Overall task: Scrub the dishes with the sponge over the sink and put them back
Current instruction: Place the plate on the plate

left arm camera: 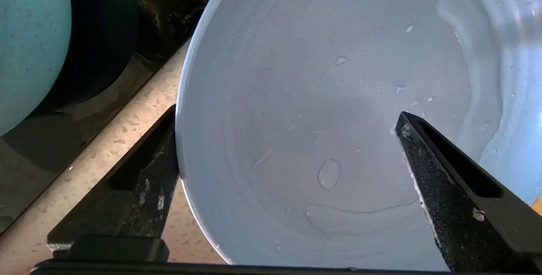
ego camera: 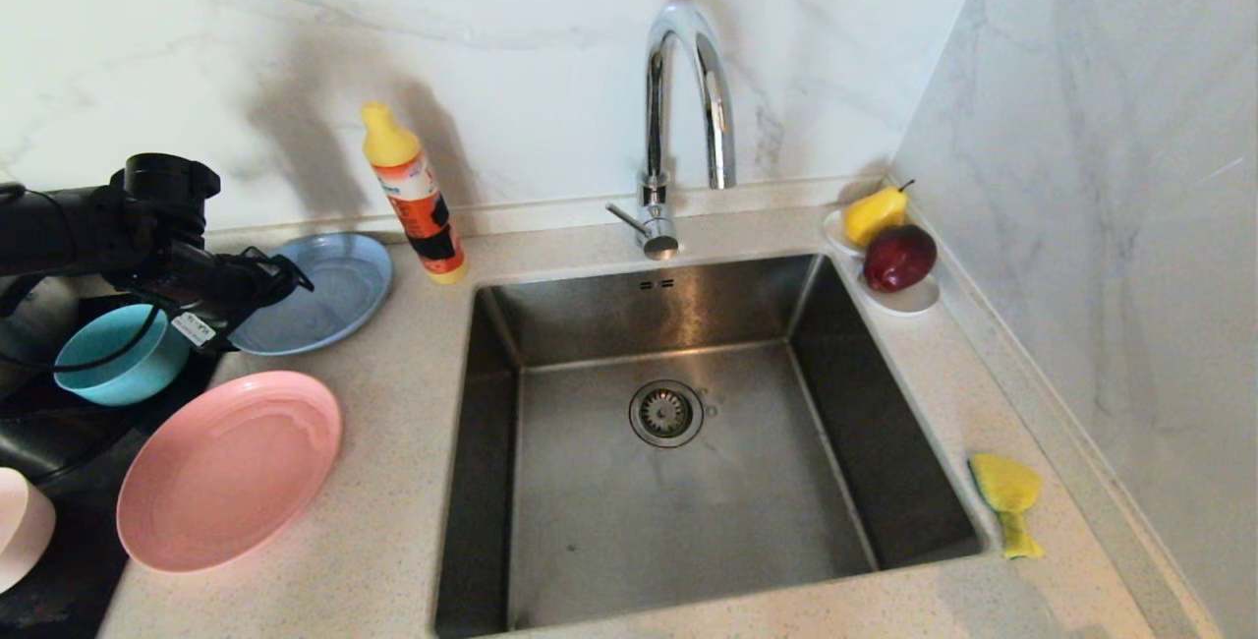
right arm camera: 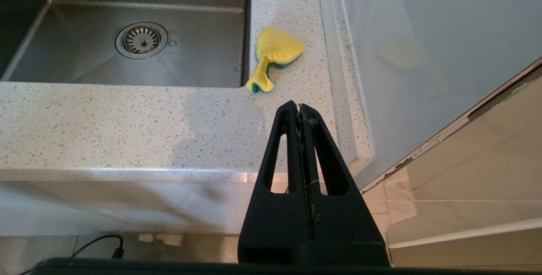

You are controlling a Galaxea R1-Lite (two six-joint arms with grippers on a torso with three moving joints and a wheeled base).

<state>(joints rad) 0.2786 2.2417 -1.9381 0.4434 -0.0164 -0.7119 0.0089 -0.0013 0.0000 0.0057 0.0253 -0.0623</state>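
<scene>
Our left hand (left arm camera: pixel 288 139) is spread wide around the edge of the grey-blue plate (left arm camera: pixel 338 76) on the desk (ego camera: pixel 393 403); our right hand (right arm camera: pixel 300 108) is clenched near the sponge (right arm camera: pixel 275 53)

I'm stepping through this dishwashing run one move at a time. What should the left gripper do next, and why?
Probably close. The left gripper is open, one finger outside the grey-blue plate's rim, the other over its wet inside. Nothing is held yet, and the sponge lies untouched right of the sink.
</scene>
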